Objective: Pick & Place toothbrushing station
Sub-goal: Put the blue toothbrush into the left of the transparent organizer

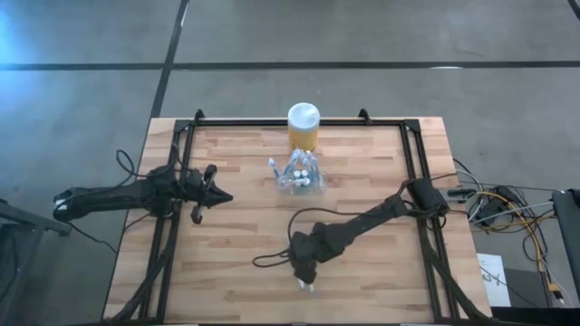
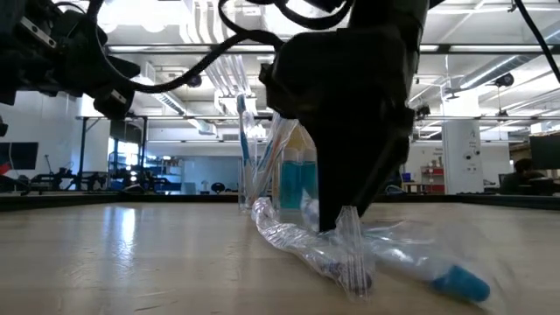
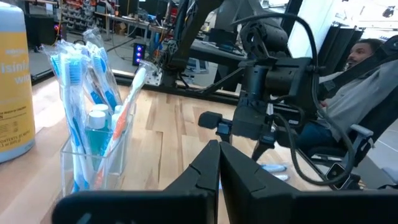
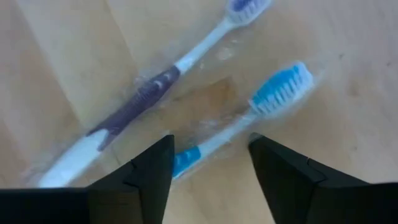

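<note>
The toothbrushing station (image 1: 297, 174) is a clear plastic holder with several wrapped toothbrushes standing in it. It stands at the table's middle back, just in front of the yellow jar (image 1: 304, 127), and shows in the left wrist view (image 3: 93, 155) and the low view (image 2: 271, 175). My left gripper (image 1: 217, 195) is shut and empty, left of the holder. My right gripper (image 4: 208, 155) is open, pointing down near the table's near edge, over two wrapped toothbrushes lying flat: a blue one (image 4: 249, 118) and a purple-and-white one (image 4: 143, 99). My right gripper's fingers (image 2: 346, 219) come from above, one on either side of the blue toothbrush's handle (image 4: 205, 146), lying across it. The low view shows a fingertip down at the clear wrap (image 2: 350, 254). Whether it touches the wrap I cannot tell.
The yellow jar with a white lid (image 3: 12, 81) stands close behind the holder. A black frame (image 1: 412, 154) runs round the table's sides and back. A seated person (image 3: 367, 93) shows beyond the table's right side. Bare wood lies between the holder and the right gripper.
</note>
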Motion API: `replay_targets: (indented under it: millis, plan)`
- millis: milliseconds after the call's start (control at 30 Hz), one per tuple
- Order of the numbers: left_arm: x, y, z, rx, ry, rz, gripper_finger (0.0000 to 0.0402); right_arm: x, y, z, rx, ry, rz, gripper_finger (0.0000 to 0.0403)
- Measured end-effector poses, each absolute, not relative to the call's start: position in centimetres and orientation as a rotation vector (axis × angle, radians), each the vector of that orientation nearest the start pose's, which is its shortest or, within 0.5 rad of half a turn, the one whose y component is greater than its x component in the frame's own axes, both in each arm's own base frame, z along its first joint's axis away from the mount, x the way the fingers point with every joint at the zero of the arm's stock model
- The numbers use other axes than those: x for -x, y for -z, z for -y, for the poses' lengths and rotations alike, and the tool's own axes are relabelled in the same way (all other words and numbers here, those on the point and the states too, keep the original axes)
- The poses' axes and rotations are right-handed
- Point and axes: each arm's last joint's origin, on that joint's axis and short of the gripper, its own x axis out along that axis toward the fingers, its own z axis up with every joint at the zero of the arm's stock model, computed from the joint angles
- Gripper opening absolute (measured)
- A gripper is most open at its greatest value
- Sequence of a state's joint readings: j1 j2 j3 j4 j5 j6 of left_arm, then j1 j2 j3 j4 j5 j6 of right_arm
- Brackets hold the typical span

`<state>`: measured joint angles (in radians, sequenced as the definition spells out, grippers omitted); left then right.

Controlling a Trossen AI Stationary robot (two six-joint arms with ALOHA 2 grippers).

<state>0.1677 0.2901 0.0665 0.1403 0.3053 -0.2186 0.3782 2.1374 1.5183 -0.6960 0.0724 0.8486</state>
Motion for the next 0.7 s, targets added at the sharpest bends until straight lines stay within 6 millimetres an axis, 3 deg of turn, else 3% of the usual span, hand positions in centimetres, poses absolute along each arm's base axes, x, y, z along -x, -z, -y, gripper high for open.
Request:
replay_targets:
  millis: [233, 467, 567, 700]
  plan:
    - [-11.4, -17.2, -1.0, 0.259, 0.127, -0.107, 0.0014, -38.3, -12.7, -15.5, -0.367, 0.288, -1.361, 0.0148]
    - [-11.4, -17.1, -1.0, 0.268, 0.126, -0.107, 0.0014, -37.5, -13.0, -16.3, -0.287, 0.238, -1.384, 0.0051]
    - [-11.4, -17.1, -1.0, 0.291, 0.125, -0.110, 0.0014, -37.2, -13.3, -16.5, -0.284, 0.231, -1.397, 0.0021]
    - [-11.4, -16.8, -1.0, 0.306, 0.123, -0.119, 0.0014, -36.0, -15.2, -17.2, -0.246, 0.251, -1.358, 0.0019]
